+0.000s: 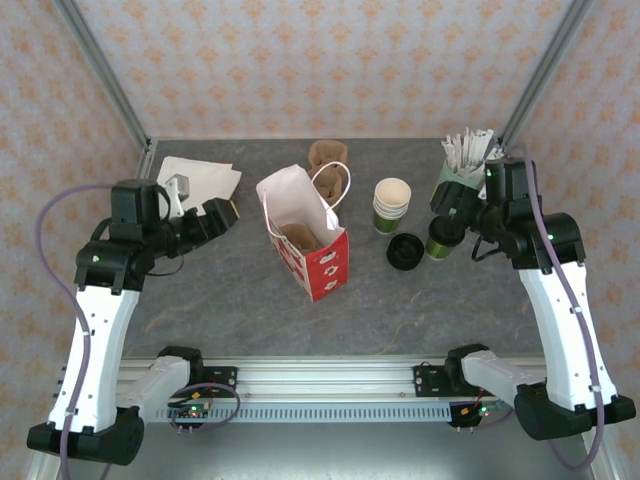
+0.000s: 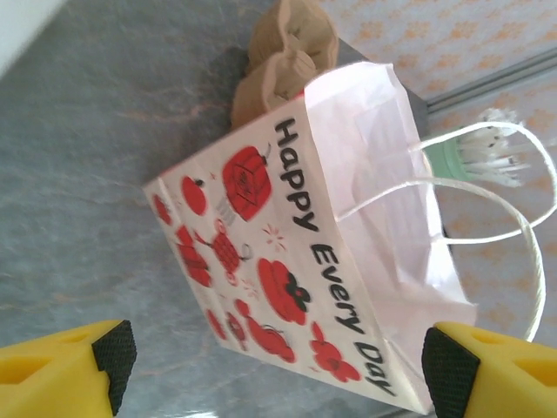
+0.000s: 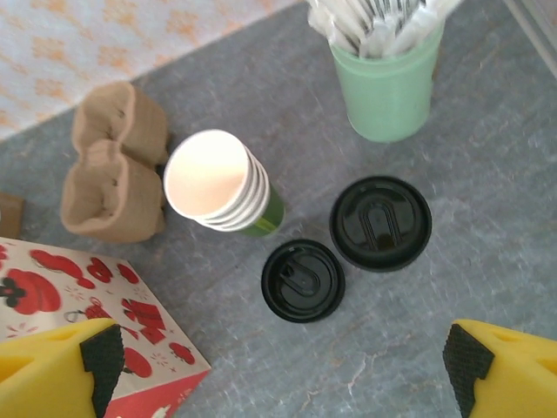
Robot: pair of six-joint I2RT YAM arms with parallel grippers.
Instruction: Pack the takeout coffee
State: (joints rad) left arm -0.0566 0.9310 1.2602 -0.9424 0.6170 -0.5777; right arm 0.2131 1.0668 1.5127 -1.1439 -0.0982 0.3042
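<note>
The takeout coffee, a small dark green paper cup under a round black plastic lid, is standing on the grey table. My right gripper is hovering released above it. I am judging it light and crushable, best held gently around its wall.

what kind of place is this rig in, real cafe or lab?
Likely a lab test cell dressed as a café counter: wallpapered panels in a metal frame, robot arms bolted to a rail, paper cups and a gift bag as props.
</note>
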